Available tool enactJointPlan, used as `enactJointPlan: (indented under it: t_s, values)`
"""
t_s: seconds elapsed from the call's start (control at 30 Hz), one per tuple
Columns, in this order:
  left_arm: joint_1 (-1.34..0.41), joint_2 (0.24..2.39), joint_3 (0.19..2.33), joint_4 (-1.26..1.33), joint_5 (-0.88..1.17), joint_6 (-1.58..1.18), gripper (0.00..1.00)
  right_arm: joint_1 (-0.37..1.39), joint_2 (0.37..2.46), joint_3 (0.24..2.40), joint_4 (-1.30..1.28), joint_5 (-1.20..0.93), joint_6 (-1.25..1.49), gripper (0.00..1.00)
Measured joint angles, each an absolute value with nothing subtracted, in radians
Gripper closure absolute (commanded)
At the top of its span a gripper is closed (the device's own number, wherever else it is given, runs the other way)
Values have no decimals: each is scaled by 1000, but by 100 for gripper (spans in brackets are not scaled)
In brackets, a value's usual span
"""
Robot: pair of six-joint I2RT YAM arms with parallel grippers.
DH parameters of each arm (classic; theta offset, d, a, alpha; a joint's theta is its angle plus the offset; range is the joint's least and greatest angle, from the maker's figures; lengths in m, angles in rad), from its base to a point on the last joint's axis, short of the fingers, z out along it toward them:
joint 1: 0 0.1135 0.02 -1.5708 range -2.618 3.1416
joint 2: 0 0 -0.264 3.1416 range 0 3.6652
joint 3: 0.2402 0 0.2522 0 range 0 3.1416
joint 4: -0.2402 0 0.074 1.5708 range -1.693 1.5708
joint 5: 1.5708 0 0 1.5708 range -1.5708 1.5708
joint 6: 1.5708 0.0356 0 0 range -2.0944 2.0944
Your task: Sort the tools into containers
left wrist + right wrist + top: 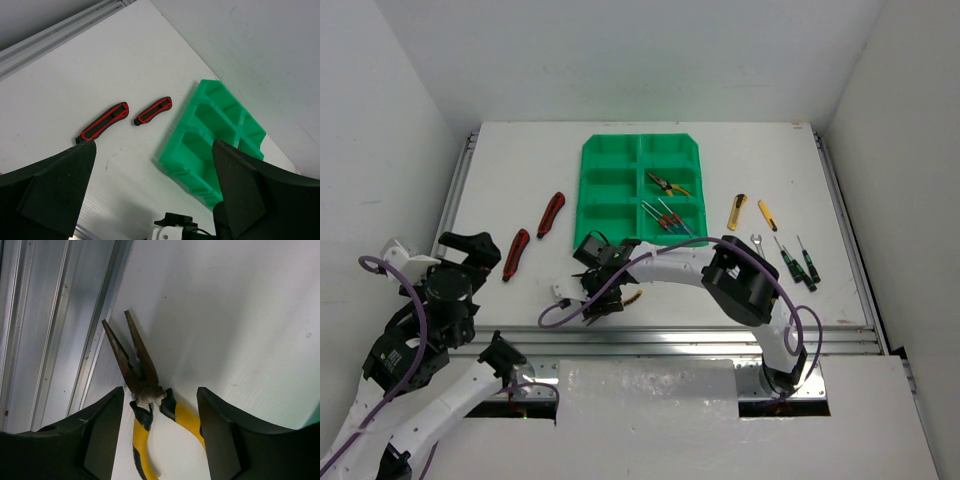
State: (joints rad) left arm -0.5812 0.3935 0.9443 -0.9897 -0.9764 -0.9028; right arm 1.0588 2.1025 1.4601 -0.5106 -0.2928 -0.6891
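Seen from the top camera, the green tray (638, 170) sits mid-desk toward the far edge of the white desk (520, 160). In the tray's right column, the middle bin holds yellow-handled pliers (667, 183) and the near bin holds several screwdrivers (663, 217). Two red-and-black tools (551, 214) lie left of the tray, apart from each other. To its right lie two yellow-black utility knives (736, 211), a small silver wrench (757, 241) and some dark-handled screwdrivers (790, 263). The right claw (603, 287) reaches across to a spot near the desk's front edge, just in front of the tray's near-left corner. There it is over a second pair of pliers (633, 297). The left claw (470, 248) hangs at the desk's left side, near the closer red-and-black tool.

In the left wrist camera, the left claw is spread wide with nothing between its fingers. Beyond it the two red-and-black tools lie on the desk, with the tray just to their right.

In the right wrist camera, the right claw is open, one finger on each side of the second pair of pliers. Their yellow handles lie between the fingers, and their dark nose, slightly parted, points toward the aluminium rail (50, 340). Whether the fingers touch the handles cannot be told.
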Motion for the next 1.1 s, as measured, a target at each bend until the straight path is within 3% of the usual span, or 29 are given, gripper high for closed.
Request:
enactJointPlan:
  t_s: [0.07, 0.23, 0.37, 0.53, 0.73, 1.1]
  values:
    - [-581, 386, 944, -987, -975, -899, 0, 1064, 2103, 1449, -504, -293, -689, 41]
    - [-581, 366, 944, -984, -976, -897, 0, 1067, 2121, 1448, -508, -305, -690, 66]
    - [-581, 365, 944, -984, -976, -897, 0, 1069, 2140, 1475, -522, -317, -689, 72]
    - [-581, 365, 944, -984, -975, -896, 0, 1069, 2143, 1476, -510, -321, -688, 100]
    - [-581, 365, 944, -984, -975, -894, 0, 1069, 2084, 1366, -358, -313, -657, 100]
    - [-581, 365, 942, -968, -966, -880, 0, 1034, 1794, 1060, -91, -201, -550, 100]
